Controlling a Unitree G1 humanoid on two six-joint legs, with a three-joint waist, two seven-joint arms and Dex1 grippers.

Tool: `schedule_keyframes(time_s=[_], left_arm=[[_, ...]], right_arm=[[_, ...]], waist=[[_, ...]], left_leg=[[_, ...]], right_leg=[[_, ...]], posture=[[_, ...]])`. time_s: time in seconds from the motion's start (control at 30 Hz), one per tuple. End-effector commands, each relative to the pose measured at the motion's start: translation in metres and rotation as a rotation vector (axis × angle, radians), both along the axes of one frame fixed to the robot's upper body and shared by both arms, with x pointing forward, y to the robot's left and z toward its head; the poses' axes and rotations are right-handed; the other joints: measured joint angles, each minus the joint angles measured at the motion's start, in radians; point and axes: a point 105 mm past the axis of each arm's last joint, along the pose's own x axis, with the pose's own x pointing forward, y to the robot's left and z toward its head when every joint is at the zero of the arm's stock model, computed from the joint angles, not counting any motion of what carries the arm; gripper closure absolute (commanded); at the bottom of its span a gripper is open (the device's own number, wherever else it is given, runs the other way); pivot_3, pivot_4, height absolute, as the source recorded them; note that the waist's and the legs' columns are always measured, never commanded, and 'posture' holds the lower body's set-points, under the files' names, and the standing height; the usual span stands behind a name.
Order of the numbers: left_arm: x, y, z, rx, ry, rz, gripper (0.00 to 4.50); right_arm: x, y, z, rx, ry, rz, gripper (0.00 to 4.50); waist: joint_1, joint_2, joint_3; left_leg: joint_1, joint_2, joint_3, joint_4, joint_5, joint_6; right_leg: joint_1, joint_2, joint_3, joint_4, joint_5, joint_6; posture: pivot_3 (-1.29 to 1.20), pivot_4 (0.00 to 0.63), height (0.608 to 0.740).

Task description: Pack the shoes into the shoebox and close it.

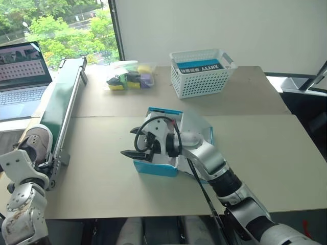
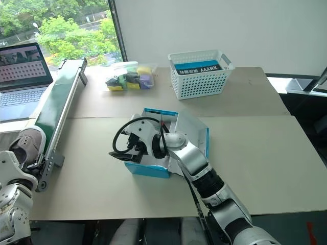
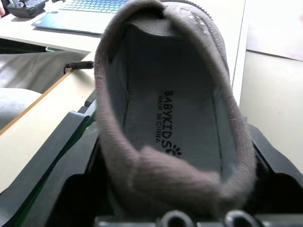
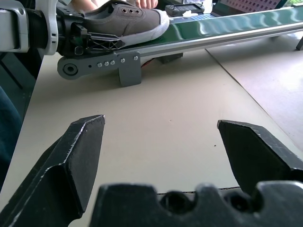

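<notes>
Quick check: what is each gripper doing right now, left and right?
Left gripper: closing on the shoe at its heel.
Right gripper: open, holding nothing, beside the shoebox.

Two beige tables pushed together, seam across the middle. Plain white wall behind. Window at the far left corner, daylight and green trees outside. Open laptop on a side desk at the left.

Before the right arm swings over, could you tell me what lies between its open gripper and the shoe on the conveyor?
Bare tabletop, per the right wrist view, between right gripper and shoe.
</notes>
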Motion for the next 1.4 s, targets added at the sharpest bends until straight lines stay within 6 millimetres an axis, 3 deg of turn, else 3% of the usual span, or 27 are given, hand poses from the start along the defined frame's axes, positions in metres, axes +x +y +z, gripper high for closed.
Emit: schedule_keyframes(time_s=[0.03,0.17,0.23,0.33,0.47,0.57,0.67,1.17,1.4], left_arm=[[0.005,-0.003,0.017,-0.019,-0.079,-0.001,1.98],[0.011,-0.009,0.039,-0.020,-0.189,-0.005,1.98],[0.020,-0.035,0.068,0.055,-0.303,-0.102,1.98],[0.035,-0.094,0.094,0.101,-0.396,-0.317,1.98],[0.041,-0.165,0.091,0.043,-0.387,-0.614,1.98],[0.038,-0.203,0.084,0.018,-0.356,-0.774,1.98],[0.033,-0.238,0.077,-0.031,-0.327,-0.916,1.98],[0.035,-0.245,0.072,-0.024,-0.300,-0.944,1.98],[0.037,-0.241,0.074,-0.018,-0.304,-0.922,1.98]], right_arm=[[-0.002,-0.001,0.017,0.043,-0.040,0.002,0.00],[0.001,-0.002,0.018,0.050,-0.032,-0.012,0.00],[0.007,-0.003,0.020,0.072,0.020,-0.044,0.00],[0.027,-0.005,0.020,0.124,0.251,-0.154,0.00],[0.036,-0.005,0.023,0.213,0.576,-0.187,0.00],[0.037,-0.003,0.028,0.264,0.731,-0.173,0.00],[0.039,-0.005,0.049,0.404,0.898,-0.109,0.00],[0.046,-0.013,0.075,0.571,0.986,-0.094,0.00],[0.043,-0.011,0.076,0.554,0.960,-0.102,0.00]], waist=[[0.003,0.000,0.000],[0.002,-0.002,-0.001],[0.000,-0.004,-0.002],[0.004,-0.004,-0.002],[0.005,-0.004,-0.002],[-0.003,-0.004,-0.002],[-0.004,-0.003,-0.001],[-0.007,-0.003,-0.001],[-0.009,-0.003,-0.001]], left_leg=[[0.001,0.000,0.000,0.000,0.000,0.000],[0.002,0.000,0.000,0.000,0.001,-0.001],[0.001,0.000,0.000,0.000,0.001,-0.001],[-0.002,0.000,0.000,0.000,0.001,-0.002],[-0.002,0.000,0.000,0.000,0.002,-0.003],[-0.002,0.000,0.000,-0.001,0.002,-0.003],[-0.002,0.000,0.001,-0.001,0.002,-0.003],[-0.003,0.000,0.002,0.000,0.002,-0.002],[-0.003,0.000,0.002,-0.001,0.002,-0.002]], right_leg=[[0.001,0.000,0.000,0.000,0.000,0.000],[0.002,0.000,0.000,0.000,0.000,0.000],[0.002,0.000,0.000,0.000,0.000,0.000],[0.000,0.000,0.000,0.000,0.000,0.000],[0.000,0.000,0.001,0.000,0.001,0.000],[-0.001,0.000,0.001,0.000,0.001,0.000],[-0.001,0.001,0.002,0.000,0.001,0.000],[-0.001,0.002,0.003,0.000,0.001,0.000],[-0.002,0.002,0.003,0.000,0.001,0.000]], posture=[[0.00,0.150,0.731],[0.00,0.150,0.731],[0.00,0.150,0.731],[0.00,0.150,0.731],[0.00,0.150,0.731],[0.00,0.150,0.731],[0.00,0.150,0.731],[0.00,0.150,0.731],[0.00,0.150,0.731]])
